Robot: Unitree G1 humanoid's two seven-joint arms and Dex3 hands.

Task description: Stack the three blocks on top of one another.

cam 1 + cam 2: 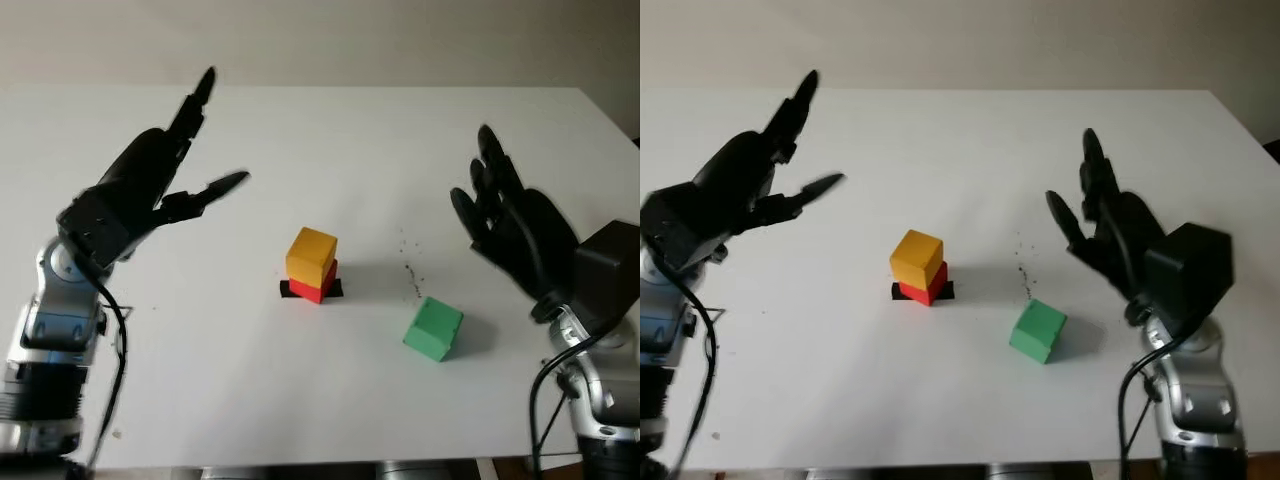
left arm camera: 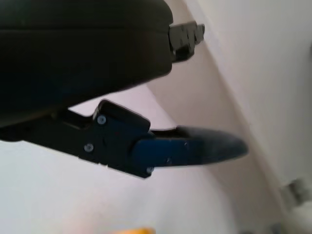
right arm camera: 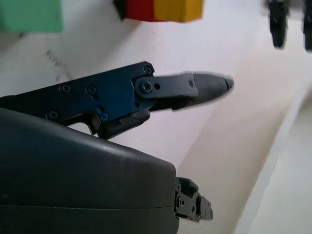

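A yellow block [image 1: 311, 254] sits on a red block [image 1: 320, 284] near the middle of the white table [image 1: 330, 150], over a black mark [image 1: 288, 289]. The green block [image 1: 433, 328] lies alone to their right, slightly nearer the front edge. My left hand [image 1: 190, 160] hovers open above the table's left side, well apart from the stack. My right hand [image 1: 495, 205] is raised open at the right, behind and to the right of the green block. The right wrist view catches the green block [image 3: 31, 14] and the stack's yellow block [image 3: 178, 9] past the hand's finger [image 3: 195, 87].
Small dark specks [image 1: 410, 270] mark the table between the stack and the green block. The table's front edge [image 1: 330, 466] runs close below both arms. A pale wall stands behind the far edge.
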